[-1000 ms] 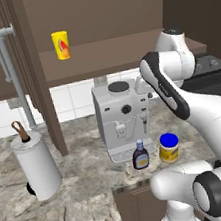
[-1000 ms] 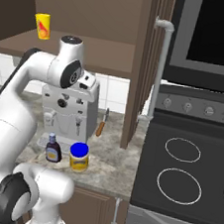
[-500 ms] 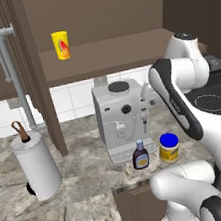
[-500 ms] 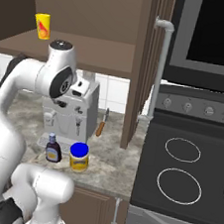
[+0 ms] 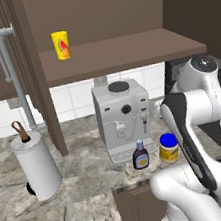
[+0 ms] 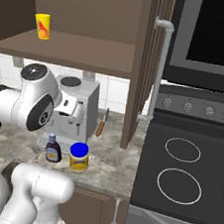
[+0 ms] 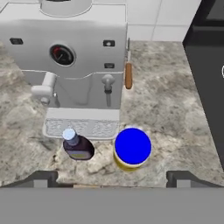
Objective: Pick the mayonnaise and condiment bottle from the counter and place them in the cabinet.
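The mayonnaise (image 7: pixel 132 148), a squat yellow jar with a blue lid, stands on the counter (image 7: pixel 166 113) in front of the coffee machine. It also shows as the mayonnaise (image 5: pixel 168 147) (image 6: pixel 79 156) in both base views. Just to its left stands the condiment bottle (image 7: pixel 77 145) (image 5: pixel 140 156) (image 6: pixel 53 150), dark brown with a pale cap. My gripper (image 7: pixel 113 179) hovers above and in front of both, open wide with nothing between its fingers. The cabinet shelf (image 5: pixel 118 53) (image 6: pixel 87 51) hangs above the counter.
A grey coffee machine (image 5: pixel 123 115) (image 7: pixel 70 57) stands right behind the two items. A yellow cup (image 5: pixel 61 45) sits on the shelf's left. An orange-handled knife (image 7: pixel 128 74) lies right of the machine. A paper towel roll (image 5: pixel 37 167) stands at left, and the black stove (image 6: pixel 187 164) at right.
The arm has swung right and lower in the left base view, bringing the hand over the counter items. The jar and the bottle have not moved.
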